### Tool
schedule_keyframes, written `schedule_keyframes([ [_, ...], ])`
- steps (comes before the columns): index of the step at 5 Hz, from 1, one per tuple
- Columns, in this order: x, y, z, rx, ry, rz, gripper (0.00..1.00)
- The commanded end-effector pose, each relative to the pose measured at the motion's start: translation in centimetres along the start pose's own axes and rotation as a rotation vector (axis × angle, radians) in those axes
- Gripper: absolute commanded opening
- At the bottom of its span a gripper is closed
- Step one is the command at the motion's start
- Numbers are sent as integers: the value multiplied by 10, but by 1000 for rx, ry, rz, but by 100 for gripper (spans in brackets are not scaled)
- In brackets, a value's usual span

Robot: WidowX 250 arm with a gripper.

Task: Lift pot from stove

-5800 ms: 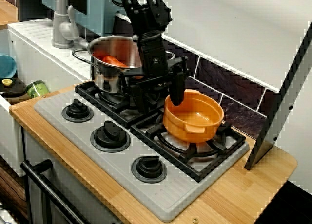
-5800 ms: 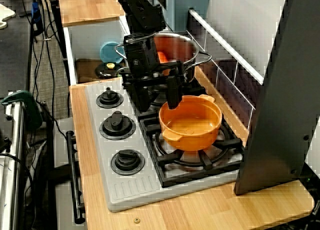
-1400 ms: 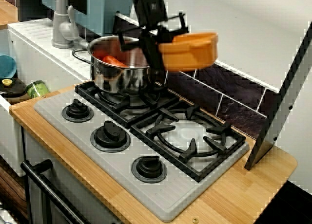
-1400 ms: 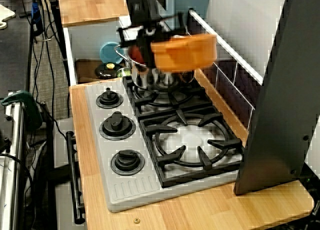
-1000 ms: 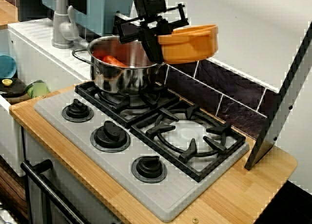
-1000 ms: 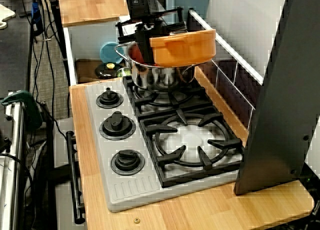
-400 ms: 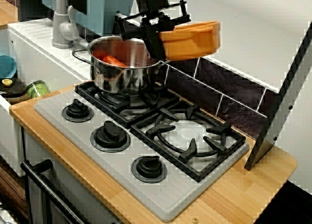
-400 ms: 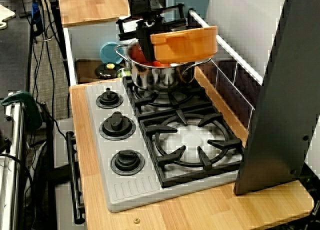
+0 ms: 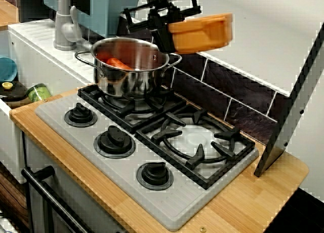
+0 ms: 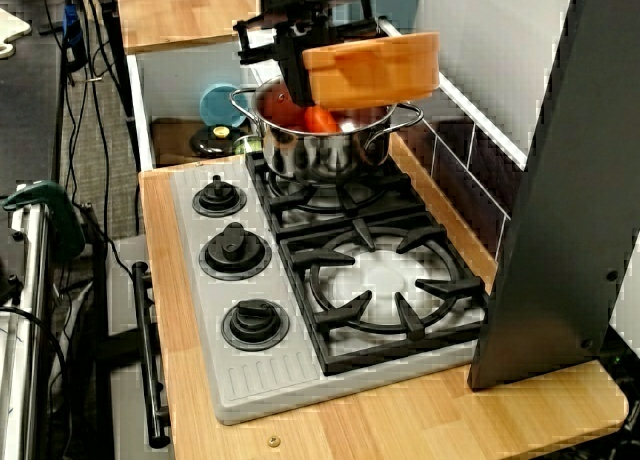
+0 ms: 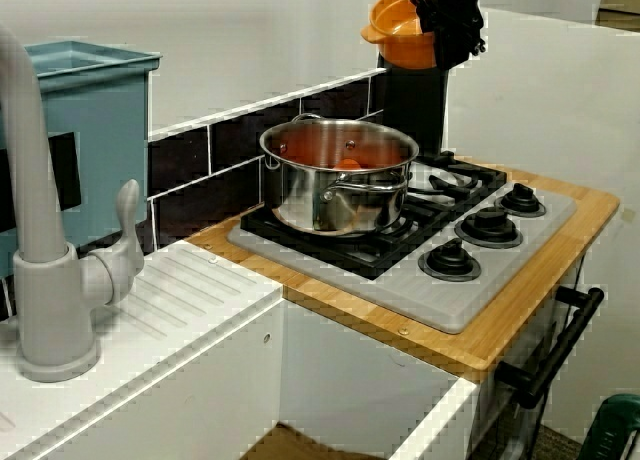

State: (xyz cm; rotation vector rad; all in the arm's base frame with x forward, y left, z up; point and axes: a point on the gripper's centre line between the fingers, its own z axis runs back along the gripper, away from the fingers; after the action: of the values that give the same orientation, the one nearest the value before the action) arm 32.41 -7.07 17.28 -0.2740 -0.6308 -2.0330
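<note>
Orange pot (image 9: 201,33) held in the air, clear of the stove (image 9: 167,197).

The pincer (image 9: 163,29) is clamped on the pot's rim at the side nearest the steel pot (image 9: 130,71); in the view from the front corner the orange pot hangs tilted, above and just beside the steel pot's rim. The front burner grate (image 9: 195,142) stands bare. The steel pot sits on the rear grate with orange contents inside. In the view from the sink side the orange pot (image 11: 400,35) shows high above the stove, partly hidden by the arm. Three black knobs (image 10: 232,250) line the stove's front edge on the wooden bench (image 9: 253,202).
</note>
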Motion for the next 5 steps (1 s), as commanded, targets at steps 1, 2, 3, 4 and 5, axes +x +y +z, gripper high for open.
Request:
schedule_keyframes([
  [1,9,11,26,70,48,-55,0],
  [2,12,12,29,76,57,-65,0],
  [3,18,9,25,79,102,-102,0],
  [4,21,6,23,77,112,-113,0],
  [5,25,3,22,72,120,-127,0],
])
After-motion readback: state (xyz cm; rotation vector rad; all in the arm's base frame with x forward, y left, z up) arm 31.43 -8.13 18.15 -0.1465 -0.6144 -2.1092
